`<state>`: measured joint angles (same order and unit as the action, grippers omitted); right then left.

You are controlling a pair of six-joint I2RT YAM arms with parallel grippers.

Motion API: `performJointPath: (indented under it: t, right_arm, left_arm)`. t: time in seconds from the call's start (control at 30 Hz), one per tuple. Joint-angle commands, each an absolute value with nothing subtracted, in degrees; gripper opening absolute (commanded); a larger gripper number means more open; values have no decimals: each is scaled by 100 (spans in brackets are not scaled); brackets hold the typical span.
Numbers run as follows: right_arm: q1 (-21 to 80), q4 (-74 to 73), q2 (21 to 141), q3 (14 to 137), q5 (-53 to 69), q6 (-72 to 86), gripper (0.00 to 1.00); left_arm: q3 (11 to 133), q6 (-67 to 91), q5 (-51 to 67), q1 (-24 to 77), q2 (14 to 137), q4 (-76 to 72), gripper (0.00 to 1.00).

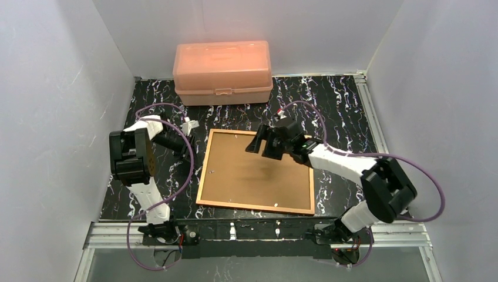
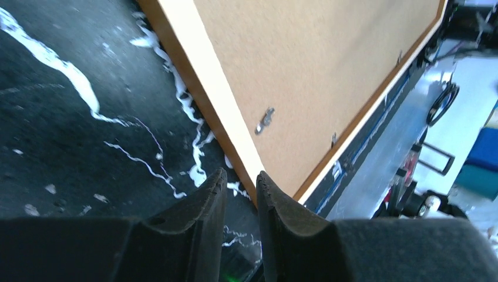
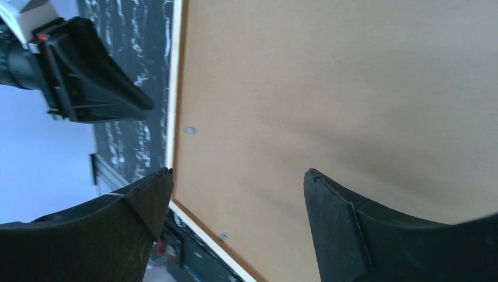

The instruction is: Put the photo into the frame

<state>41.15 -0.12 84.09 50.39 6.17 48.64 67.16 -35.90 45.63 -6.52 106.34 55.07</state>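
Right end effector (image 3: 235, 176) gapes wide and empty above the frame (image 1: 255, 207); left end effector (image 2: 242, 176), nearly closed, holds nothing.

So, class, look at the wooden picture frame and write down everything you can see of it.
The frame is a large rectangle with a thin orange-brown wooden border, lying flat and back-up on the black marbled table. A plain brown backing board fills it, with small metal tabs near the edges. The open right gripper hovers over its far part; the left gripper sits beside its left edge, contact unclear.
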Motion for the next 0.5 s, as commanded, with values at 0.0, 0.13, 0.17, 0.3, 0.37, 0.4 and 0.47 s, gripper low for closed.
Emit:
performJointPath:
  t: [0.0,0.13,0.17,0.3,0.37,0.4,0.47]
  right_arm:
    - [4684,1499,9004,5065,473,6280,89]
    - [5245,2005,9852,5537,468,6733,89]
    - [5318,2084,10002,5624,493,6805,89]
    - [5482,2379,10447,5903,590,7120,89]
    - [5545,2445,10560,5973,593,7214,89]
    - [5580,2468,10610,5994,593,7240,89]
    - [5617,2547,10675,5992,609,7315,89]
  left_arm:
    - [6871,-2809,4765,-596,10801,5140,24]
    - [6839,-2783,4691,-563,10845,5016,23]
    - [6830,-2785,4680,-563,10856,4985,23]
    - [6822,-2757,4725,-550,10930,4897,22]
    - [6806,-2766,4768,-530,10950,4896,22]
    - [6791,-2787,4775,-523,10951,4896,21]
    - [6756,-2834,4760,-510,10959,4896,22]
